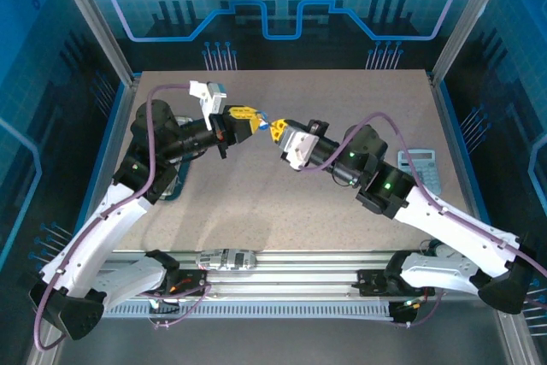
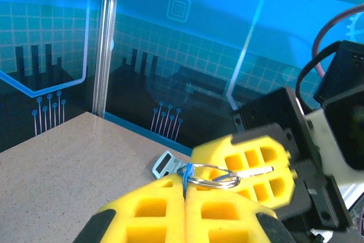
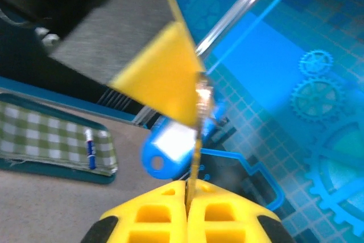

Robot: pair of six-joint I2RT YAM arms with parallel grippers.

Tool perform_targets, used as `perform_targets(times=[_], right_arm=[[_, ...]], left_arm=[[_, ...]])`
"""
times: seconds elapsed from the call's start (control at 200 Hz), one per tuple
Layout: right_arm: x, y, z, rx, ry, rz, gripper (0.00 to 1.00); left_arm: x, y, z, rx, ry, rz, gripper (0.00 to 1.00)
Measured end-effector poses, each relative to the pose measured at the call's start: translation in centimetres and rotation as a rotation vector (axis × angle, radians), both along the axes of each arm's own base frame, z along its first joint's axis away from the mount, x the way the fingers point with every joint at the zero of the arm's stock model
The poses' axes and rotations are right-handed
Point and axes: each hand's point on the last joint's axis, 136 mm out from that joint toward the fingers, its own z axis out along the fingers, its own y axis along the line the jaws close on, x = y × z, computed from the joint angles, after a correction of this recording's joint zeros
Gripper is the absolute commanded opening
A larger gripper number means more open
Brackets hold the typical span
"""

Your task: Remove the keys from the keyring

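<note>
Both arms meet above the middle of the table. My left gripper is shut, its yellow fingers pinching a thin blue piece at the edge of the keyring, a small metal loop resting on its tips. From the loop a silver key blade runs over to my right gripper. That gripper is shut on the thin metal strip, seen edge-on. A blue tag with a white face hangs beside the loop.
A tray with a checked green cloth holds a blue pen on the table's left side. A grey calculator lies at the right, behind the right arm. Frame posts and blue walls surround the tabletop.
</note>
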Motion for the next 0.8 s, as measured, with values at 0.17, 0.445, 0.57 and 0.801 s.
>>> perform_targets(times=[0.17,0.445,0.57,0.801], right_arm=[[0.1,-0.3,0.3,0.029,0.022,-0.005,0.0],[0.4,-0.6,0.6,0.007,-0.029,-0.076,0.0],[0.6,-0.4,0.8,-0.008,-0.05,-0.1,0.11],[0.5,0.6,1.7,0.015,-0.03,-0.073,0.06]], left_arm=[[0.0,0.0,0.2,-0.004,-0.009,-0.003,0.0],[0.2,-0.1,0.1,-0.006,0.001,-0.003,0.0],[0.3,-0.2,0.1,-0.011,0.013,-0.008,0.0],[0.6,-0.5,-0.2,-0.009,0.026,-0.014,0.0]])
